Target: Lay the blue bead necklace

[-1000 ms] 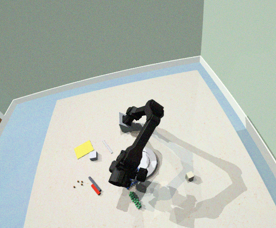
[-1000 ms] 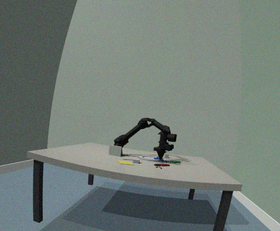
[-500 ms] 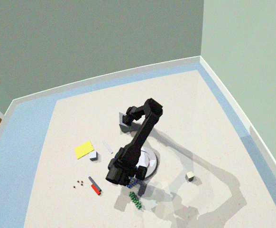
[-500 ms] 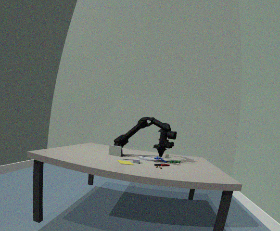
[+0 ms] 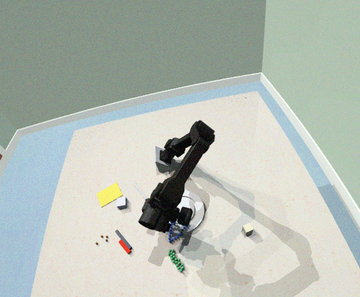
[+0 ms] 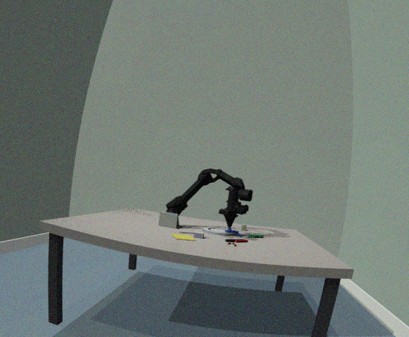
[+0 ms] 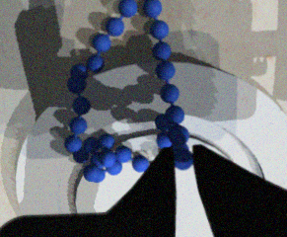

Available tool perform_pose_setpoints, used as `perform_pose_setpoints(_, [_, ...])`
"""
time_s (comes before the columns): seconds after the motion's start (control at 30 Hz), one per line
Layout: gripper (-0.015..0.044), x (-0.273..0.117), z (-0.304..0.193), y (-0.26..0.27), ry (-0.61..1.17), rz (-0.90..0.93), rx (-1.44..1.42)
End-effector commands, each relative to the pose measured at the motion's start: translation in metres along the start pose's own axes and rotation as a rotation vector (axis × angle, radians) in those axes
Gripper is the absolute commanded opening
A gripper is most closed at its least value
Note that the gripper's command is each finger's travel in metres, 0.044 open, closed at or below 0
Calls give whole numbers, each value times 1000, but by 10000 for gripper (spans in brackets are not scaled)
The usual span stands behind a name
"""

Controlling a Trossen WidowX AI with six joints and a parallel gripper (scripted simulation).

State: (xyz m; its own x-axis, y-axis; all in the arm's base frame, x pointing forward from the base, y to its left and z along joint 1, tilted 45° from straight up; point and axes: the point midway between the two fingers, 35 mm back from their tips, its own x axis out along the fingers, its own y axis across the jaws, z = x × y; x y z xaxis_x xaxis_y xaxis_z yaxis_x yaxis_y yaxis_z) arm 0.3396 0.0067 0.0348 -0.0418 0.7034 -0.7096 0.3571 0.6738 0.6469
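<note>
The blue bead necklace (image 5: 171, 236) (image 6: 229, 230) (image 7: 170, 93) hangs partly over the near part of the round board. My gripper (image 6: 229, 227) (image 7: 181, 154) is shut on a strand of it, with beads between and just beyond the fingertips. In the wrist view, two strands run up past the board's edge, and several beads bunch left of the fingers over the inner disc. The white round bead board (image 5: 200, 209) (image 6: 210, 230) (image 7: 276, 138) lies under the gripper, its curved groove partly hidden by beads and fingers. In the top view the fingertips are hidden by the arm.
Green beads (image 5: 176, 260) (image 6: 255, 235) lie just in front of the necklace. A red block (image 5: 125, 246), a dark bar (image 5: 121, 237) and small brown beads (image 5: 106, 240) lie left. A yellow sheet (image 5: 109, 195), a grey block (image 5: 121, 203), a cream cube (image 5: 247, 229) and a grey panel (image 6: 168, 220) stand around.
</note>
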Motion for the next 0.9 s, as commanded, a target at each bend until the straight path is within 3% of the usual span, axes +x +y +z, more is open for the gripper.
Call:
perform_pose_setpoints(0.0, [0,2,-12,-5,6,-6,1])
perform_pose_setpoints(0.87, [0,26,-29,-9,6,-5,1])
